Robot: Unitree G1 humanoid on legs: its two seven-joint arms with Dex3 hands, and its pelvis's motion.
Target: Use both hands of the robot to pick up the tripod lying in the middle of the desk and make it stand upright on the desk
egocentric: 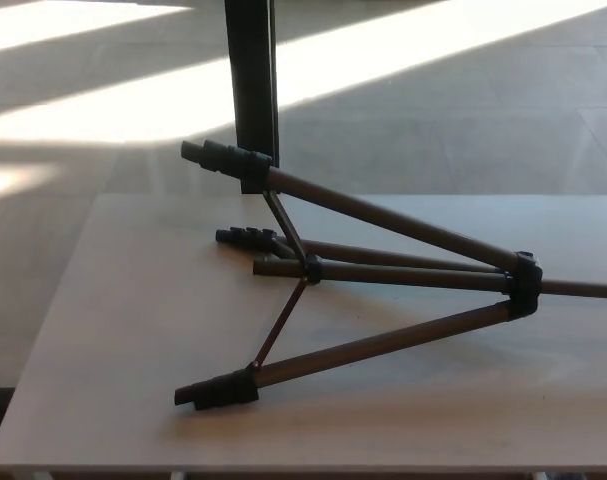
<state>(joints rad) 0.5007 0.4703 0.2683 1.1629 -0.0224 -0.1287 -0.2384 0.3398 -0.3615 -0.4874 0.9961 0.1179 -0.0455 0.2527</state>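
Note:
The tripod [383,275] lies on its side across the light wooden desk [133,330]. Its three legs are spread and their black feet point to the picture's left: one raised foot [218,158] at the far side, one [245,238] in the middle, one [218,388] resting near the front. Thin braces meet at a black collar [311,268] on the centre column. The black hub [524,283] joining the legs sits at the right, and the column runs on off the right edge. Neither hand shows.
A dark upright post [251,75] stands on the floor behind the desk's far edge. Beyond it lies a tiled floor with bright bands of sunlight [133,105]. The desk's front edge [283,468] runs along the picture's bottom.

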